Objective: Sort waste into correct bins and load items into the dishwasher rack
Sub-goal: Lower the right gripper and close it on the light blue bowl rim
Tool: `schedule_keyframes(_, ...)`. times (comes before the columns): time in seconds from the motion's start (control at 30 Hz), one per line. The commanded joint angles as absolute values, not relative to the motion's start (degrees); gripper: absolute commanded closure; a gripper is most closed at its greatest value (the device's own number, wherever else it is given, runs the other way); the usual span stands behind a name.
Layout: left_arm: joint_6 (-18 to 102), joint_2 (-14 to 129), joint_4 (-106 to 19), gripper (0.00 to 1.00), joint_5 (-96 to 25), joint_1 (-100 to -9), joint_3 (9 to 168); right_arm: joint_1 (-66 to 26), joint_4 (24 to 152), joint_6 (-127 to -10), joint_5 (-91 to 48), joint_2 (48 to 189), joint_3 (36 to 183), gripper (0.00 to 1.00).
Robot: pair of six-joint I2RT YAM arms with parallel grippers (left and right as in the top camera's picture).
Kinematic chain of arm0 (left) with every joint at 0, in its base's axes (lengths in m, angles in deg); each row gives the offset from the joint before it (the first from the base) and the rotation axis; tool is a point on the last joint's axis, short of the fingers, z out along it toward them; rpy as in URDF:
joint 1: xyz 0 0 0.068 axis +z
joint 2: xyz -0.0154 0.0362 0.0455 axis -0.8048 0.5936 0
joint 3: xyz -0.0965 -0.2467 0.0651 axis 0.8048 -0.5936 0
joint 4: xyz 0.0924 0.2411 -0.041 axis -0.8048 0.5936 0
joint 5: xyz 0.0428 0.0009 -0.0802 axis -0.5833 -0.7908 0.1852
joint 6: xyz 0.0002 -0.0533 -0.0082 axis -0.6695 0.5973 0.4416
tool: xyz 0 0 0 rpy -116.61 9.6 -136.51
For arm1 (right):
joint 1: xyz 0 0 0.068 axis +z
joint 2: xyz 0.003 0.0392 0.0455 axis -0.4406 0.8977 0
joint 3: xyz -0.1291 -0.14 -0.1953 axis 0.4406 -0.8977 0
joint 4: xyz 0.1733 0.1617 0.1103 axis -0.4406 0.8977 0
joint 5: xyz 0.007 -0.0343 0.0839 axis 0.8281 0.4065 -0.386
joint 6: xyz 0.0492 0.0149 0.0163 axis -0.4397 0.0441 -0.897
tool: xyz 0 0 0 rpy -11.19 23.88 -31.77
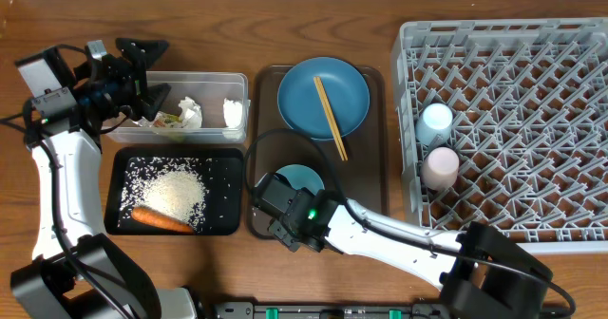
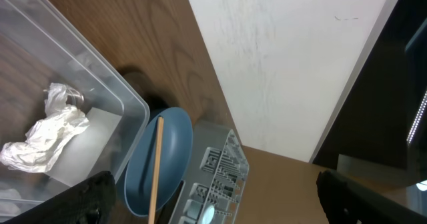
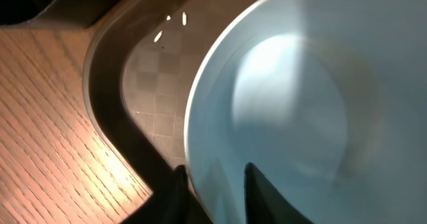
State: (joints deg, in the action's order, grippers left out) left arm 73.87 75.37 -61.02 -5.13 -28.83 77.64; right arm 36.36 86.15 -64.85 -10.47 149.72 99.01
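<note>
My right gripper is at the near rim of the pale blue bowl, one finger outside and one inside; whether they pinch it does not show. The bowl sits on the brown serving tray beside the blue plate, which carries a chopstick. My left gripper hovers wide open over the left end of the clear tub, which holds paper wads and a wrapper. The black tray holds rice and a carrot.
The grey dishwasher rack fills the right side, with a blue cup and a pink cup in its left column. In the left wrist view the tub, plate and rack lie below a white wall.
</note>
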Motion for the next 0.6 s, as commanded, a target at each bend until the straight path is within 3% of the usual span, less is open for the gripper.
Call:
schedule_keyframes(0.0,73.8,75.4,-60.9,0.02,-4.4,-28.6,77.4,37.1,86.2,-64.3,-9.9,149.7,98.5,0.80)
schedule_keyframes(0.23,73.8,75.4,-60.9,0.02,-4.4,-28.6,77.4,37.1,86.3,-64.3,-9.9,149.7,98.5,0.82)
schedule_keyframes(0.37,73.8,75.4,-60.9,0.02,-4.4,-28.6,77.4,37.1,86.2,-64.3,-10.2,149.6,98.5,0.99)
schedule_keyframes(0.57,73.8,75.4,-60.9,0.02,-4.4,-28.6,77.4,37.0,86.3,-64.4,-14.1,149.6,98.8,0.99)
